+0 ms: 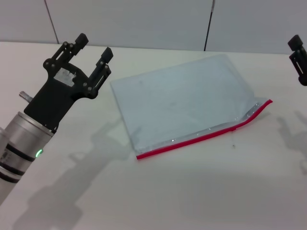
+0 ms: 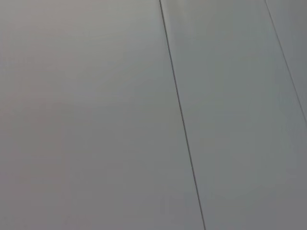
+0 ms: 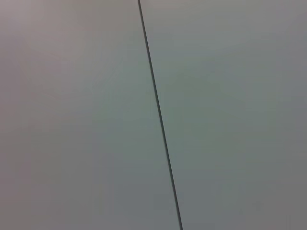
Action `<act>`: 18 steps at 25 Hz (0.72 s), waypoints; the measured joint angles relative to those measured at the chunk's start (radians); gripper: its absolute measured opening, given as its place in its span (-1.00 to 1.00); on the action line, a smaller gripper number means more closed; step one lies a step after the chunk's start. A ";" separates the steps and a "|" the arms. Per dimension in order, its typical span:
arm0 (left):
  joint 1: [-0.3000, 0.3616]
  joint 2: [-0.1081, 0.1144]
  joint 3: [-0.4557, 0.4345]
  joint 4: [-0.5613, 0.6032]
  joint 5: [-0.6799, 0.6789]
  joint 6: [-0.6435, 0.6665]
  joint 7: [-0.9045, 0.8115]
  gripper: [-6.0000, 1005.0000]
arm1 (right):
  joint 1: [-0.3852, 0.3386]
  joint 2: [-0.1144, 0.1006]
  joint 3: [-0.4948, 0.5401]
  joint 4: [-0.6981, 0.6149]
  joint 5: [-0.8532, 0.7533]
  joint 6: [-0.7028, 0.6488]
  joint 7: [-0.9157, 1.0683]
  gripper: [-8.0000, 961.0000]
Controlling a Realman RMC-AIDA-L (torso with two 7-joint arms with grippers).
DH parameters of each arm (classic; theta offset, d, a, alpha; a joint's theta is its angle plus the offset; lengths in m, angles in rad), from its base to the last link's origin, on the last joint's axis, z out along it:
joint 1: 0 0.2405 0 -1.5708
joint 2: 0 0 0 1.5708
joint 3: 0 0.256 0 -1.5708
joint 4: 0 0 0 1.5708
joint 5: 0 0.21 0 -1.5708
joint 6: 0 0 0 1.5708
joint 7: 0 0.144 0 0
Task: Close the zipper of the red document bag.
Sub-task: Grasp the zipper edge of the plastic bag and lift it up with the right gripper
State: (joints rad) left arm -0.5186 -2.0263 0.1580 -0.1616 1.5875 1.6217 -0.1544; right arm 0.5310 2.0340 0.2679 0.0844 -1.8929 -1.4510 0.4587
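The red document bag, a flat translucent pale blue-grey pouch, lies on the white table in the middle of the head view. Its zipper runs as a thin red strip with a silvery band along the near long edge, curling up at the right end. My left gripper hovers open to the left of the bag, holding nothing. Only a black part of my right gripper shows at the right edge, away from the bag. Both wrist views show only grey wall panels.
The white table stretches around the bag. A grey panelled wall with dark seams rises behind the table's far edge.
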 joint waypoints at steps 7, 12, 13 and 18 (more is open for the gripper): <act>0.000 0.000 0.000 0.001 0.000 -0.009 0.000 0.20 | 0.002 0.000 -0.001 0.000 0.000 0.013 0.000 0.18; -0.001 0.000 0.000 0.001 0.000 -0.013 -0.001 0.18 | 0.010 -0.001 -0.002 0.000 -0.001 0.070 0.011 0.18; -0.001 0.000 0.000 0.001 0.000 -0.015 -0.001 0.18 | 0.014 -0.003 -0.002 -0.002 -0.003 0.094 0.024 0.18; -0.002 0.000 0.000 0.001 0.000 -0.039 -0.001 0.16 | 0.049 -0.006 -0.012 -0.085 -0.025 0.272 0.189 0.19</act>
State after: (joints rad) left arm -0.5203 -2.0264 0.1580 -0.1610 1.5874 1.5827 -0.1550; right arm 0.5802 2.0279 0.2556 -0.0003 -1.9179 -1.1789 0.6480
